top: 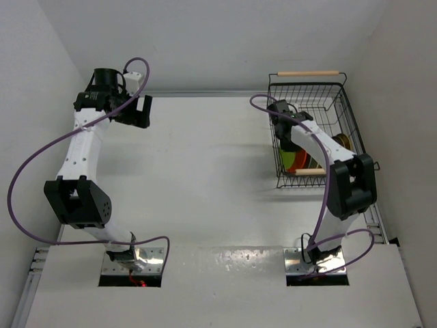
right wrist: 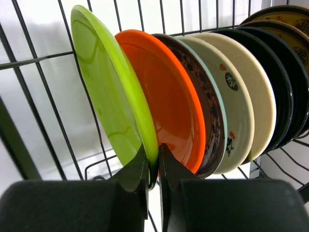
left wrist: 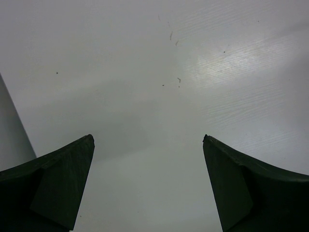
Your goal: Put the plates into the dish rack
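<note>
The black wire dish rack (top: 347, 116) stands at the back right of the table. In the right wrist view its wires (right wrist: 43, 96) hold a row of upright plates: lime green (right wrist: 108, 92), orange-red (right wrist: 169, 101), a teal-rimmed patterned one (right wrist: 205, 101), cream (right wrist: 236, 96), glossy black (right wrist: 282, 92) and gold-brown (right wrist: 289, 19). My right gripper (right wrist: 154, 159) is inside the rack (top: 285, 126), shut on the rim of the lime green plate. My left gripper (left wrist: 147, 140) is open and empty over bare table at the back left (top: 133, 113).
The rack's wooden handles show at its far end (top: 308, 73) and near end (top: 306, 173). White walls enclose the table at the back and both sides. Purple cables loop off both arms.
</note>
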Controlling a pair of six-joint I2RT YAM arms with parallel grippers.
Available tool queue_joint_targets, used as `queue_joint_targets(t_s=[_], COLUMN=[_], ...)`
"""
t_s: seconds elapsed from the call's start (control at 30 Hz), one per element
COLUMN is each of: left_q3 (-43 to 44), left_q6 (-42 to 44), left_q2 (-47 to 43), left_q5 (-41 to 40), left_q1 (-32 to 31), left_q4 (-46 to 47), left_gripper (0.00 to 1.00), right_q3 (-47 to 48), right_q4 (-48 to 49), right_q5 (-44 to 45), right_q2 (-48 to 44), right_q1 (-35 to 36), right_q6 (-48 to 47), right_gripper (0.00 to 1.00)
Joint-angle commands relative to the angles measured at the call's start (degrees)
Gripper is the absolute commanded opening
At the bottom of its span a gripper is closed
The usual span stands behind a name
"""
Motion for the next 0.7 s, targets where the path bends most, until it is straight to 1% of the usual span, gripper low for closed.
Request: queue_joint_targets(t_s=[0.0,0.03,0.1,0.17,0.2,0.23,0.3,0.37,0.4,0.47,0.5,0.53,0.57,0.67], left_q3=[0.1,0.1,0.1,0.1,0.1,0.6,0.6,0.6,1.1,1.1,1.1,1.1,1.7,1.7], left_q6=[-0.5,-0.5,-0.5,-0.5,-0.5,-0.5,-0.5,-0.5,-0.5,-0.5,0.0,0.0,0.0,0.0], left_q2=[-2.6,-2.6,-2.6,-2.6,-2.6,-2.0,-2.0,-2.0,-2.0,-2.0,-2.0,-2.0,-2.0,-2.0], left_q5=[0.9,0.9,1.4,1.4,1.4,1.4,1.4,1.4,1.4,1.4,1.4,1.4,1.4,1.4], left_q1=[0.6,0.6,0.6,0.6,0.6,0.6,0.6,0.6,0.6,0.6,0.6,0.6,0.6,0.6], left_q4=[1.3,1.3,1.3,1.3,0.8,0.8,0.8,0.8,0.8,0.8,0.3,0.3,0.3,0.3], left_gripper=[1.00,1.00,1.00,1.00,1.00,1.00,1.00,1.00,1.00,1.00,1.00,1.00,1.00,1.00], right_q3=[2.7,2.8,3.0,3.4,3.5,3.5,3.9,4.8,4.9,6.6,7.2,8.2,9.2,10.0], right_q4=[-2.3,-2.7,-2.8,-2.8,-2.8,-2.7,-3.3,-3.5,-4.1,-4.6,-5.0,-5.4,-5.8,-4.6], right_q5=[0.6,0.7,0.9,0.8,0.5,0.3,-0.6,-1.0,-0.9,-1.4,-1.5,-2.1,-3.8,-6.1], right_q2=[1.6,1.4,0.3,-1.0,-1.1,-1.3,-2.1,-2.4,-2.7,-3.6,-4.6,-5.3,-6.8,-11.9], right_q1=[0.5,0.3,0.3,0.2,0.0,-0.2,-0.6,-0.7,-0.7,-0.6,-0.6,-0.6,-0.7,-0.7], right_q6=[2.3,2.3,2.3,2.1,2.1,2.2,2.1,2.0,2.0,1.6,1.8,1.1,0.7,-0.6], right_gripper=[0.09,0.13,0.16,0.24,0.27,0.29,0.29,0.33,0.40,0.47,0.56,0.60,0.70,0.83])
